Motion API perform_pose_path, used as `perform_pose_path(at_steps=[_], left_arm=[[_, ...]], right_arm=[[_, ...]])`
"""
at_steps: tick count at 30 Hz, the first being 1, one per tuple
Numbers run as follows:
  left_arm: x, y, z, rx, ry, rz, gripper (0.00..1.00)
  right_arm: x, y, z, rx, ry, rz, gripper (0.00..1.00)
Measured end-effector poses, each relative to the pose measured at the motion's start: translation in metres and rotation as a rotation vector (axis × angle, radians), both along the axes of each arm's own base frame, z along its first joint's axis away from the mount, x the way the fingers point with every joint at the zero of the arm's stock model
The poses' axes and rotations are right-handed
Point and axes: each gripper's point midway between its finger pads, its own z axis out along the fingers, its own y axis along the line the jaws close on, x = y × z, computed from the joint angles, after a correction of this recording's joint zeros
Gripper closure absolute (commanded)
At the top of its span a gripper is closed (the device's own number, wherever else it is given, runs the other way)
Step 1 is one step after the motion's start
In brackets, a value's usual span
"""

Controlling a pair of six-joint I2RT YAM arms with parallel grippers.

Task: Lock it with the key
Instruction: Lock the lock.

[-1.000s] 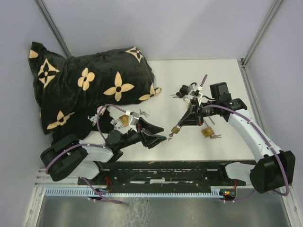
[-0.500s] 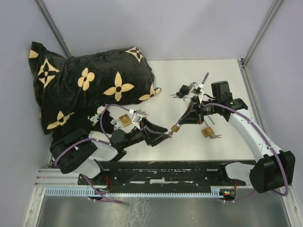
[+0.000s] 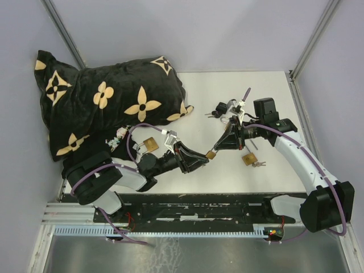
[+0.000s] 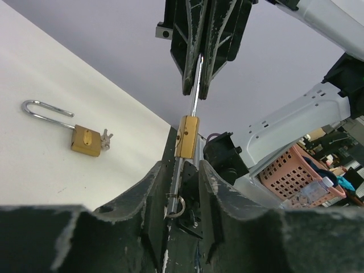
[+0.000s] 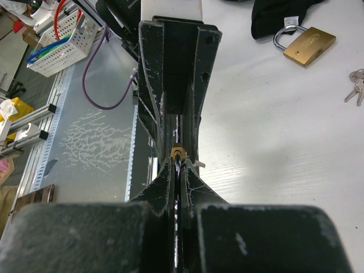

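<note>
My right gripper (image 3: 219,145) is shut on the steel shackle of a small brass padlock (image 3: 211,154) and holds it above the table. In the left wrist view the padlock (image 4: 187,136) hangs below the right gripper (image 4: 196,88), and a key with a ring (image 4: 175,202) sticks out of its underside. My left gripper (image 3: 203,158) is open. Its jaws stand on either side of the key (image 4: 183,170), the left one close to it and the right one apart. In the right wrist view the padlock (image 5: 178,152) shows just beyond my shut fingertips (image 5: 177,164).
A second brass padlock with keys (image 3: 248,159) lies right of the grippers. A third padlock (image 3: 149,144) lies by the left arm. A dark lock with keys (image 3: 220,110) lies further back. A black flowered cushion (image 3: 108,99) fills the back left.
My left gripper has moved right to the hanging padlock, and its jaws now stand around the key. The right gripper has held still with the padlock.
</note>
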Motion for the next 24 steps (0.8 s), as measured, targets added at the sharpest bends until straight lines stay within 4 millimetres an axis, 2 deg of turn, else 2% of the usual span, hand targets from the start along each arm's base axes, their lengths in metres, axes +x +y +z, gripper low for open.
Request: perform_pose_path(at_steps=[1,4,8,10,12,14,20,24], left_arm=[[0.0,-0.001,0.002,-0.003,-0.002,-0.001,0.85],[0.0,-0.004,0.004,-0.006,-0.002,-0.008,0.96],[-0.003,-0.004,0.005,0.005,-0.004,-0.019,0.97],[-0.003,-0.004,0.005,0.015,-0.004,-0.019,0.91],[-0.004,-0.003,0.005,0.021,-0.007,-0.017,0.76],[-0.003,-0.002,0.004,0.028,-0.003,-0.011,0.66],[-0.004,0.0,-0.012,0.083,0.038,-0.008,0.65],[-0.004,0.0,-0.019,0.108,0.056,-0.009,0.67]], right_arm=[[0.0,0.0,0.0,0.0,0.001,0.0,0.98],[0.0,0.0,-0.001,-0.001,0.002,-0.001,0.98],[0.0,-0.001,-0.001,-0.003,0.015,-0.006,0.98],[0.0,-0.001,-0.001,-0.003,0.017,-0.007,0.98],[0.0,-0.001,-0.001,-0.002,0.018,-0.006,0.98],[-0.001,-0.001,-0.001,0.0,0.018,-0.003,0.98],[0.0,-0.001,-0.001,0.0,0.017,-0.005,0.98],[0.0,-0.001,-0.001,0.0,0.017,-0.005,0.98]])
